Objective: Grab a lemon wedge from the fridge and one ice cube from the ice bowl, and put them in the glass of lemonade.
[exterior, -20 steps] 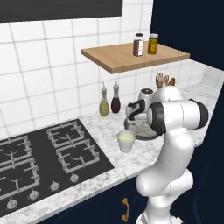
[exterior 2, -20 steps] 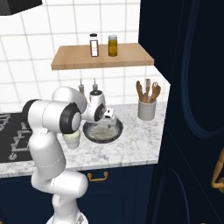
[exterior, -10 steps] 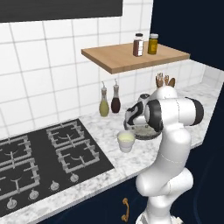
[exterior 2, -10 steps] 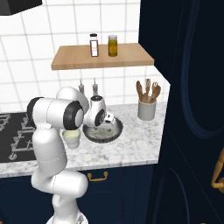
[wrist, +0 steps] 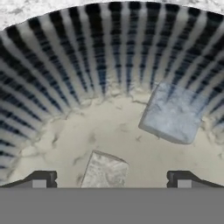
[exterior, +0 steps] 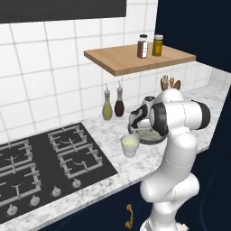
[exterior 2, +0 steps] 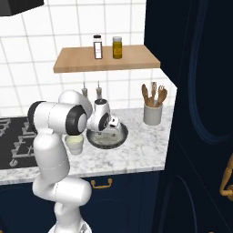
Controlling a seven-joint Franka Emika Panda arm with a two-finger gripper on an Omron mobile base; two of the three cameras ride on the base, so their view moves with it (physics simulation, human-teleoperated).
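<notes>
1. Left base view: the white arm bends over the marble counter, its gripper (exterior: 137, 124) dipped low at the ice bowl (exterior: 151, 137), which sits just right of the glass of lemonade (exterior: 130, 145). The glass stands near the hob's right edge, pale drink visible inside; whether a lemon wedge already floats in it is too small to tell.

2. Right base view: the same hand hangs over the ice bowl (exterior 2: 107, 138), the glass of lemonade (exterior 2: 74, 144) just beside it on the left. A jar of wooden spoons (exterior 2: 153, 113) stands farther right. The dark tall unit at the far right is closed.

3. Hand view: the camera looks straight into the ribbed bowl (wrist: 65, 61). Two ice cubes lie on its pale floor: one ice cube (wrist: 104, 171) sits between the two fingertips (wrist: 40, 179), which stand wide apart and hold nothing; the other cube (wrist: 174, 114) rests toward the right wall. By this showing the ice pickup is about to happen, not done; the drop into the glass remains.
</notes>
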